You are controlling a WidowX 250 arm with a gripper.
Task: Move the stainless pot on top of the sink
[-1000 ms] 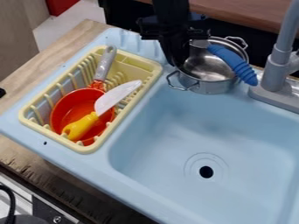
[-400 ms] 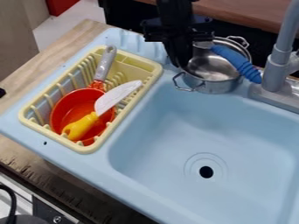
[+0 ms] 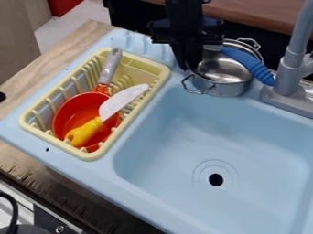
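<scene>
Sink point(image 3: 165, 151) first, broad and pale blue, with the grey faucet point(image 3: 290, 80) rising at one o'clock on the basin's edge. Over now to the black gripper point(image 3: 192, 67), hanging down at about eleven o'clock, right by the pot's near-left rim. Opening and hold both impossible to tell from this angle. And the stainless pot point(image 3: 225, 88)! Roughly upright at twelve o'clock, at the basin's far edge, and towards three o'clock from the gripper: beside it, not straight below. Handle-to-handle axis running from between seven and eight up to between one and two. Probably close to finished, then; any last nudge best sent towards three, gently. Watch out for the blue handle point(image 3: 249, 66), slanting across the rim towards four and liable to jam against the faucet. Nearer loop handle point(image 3: 194, 91) at six o'clock from the gripper.
</scene>
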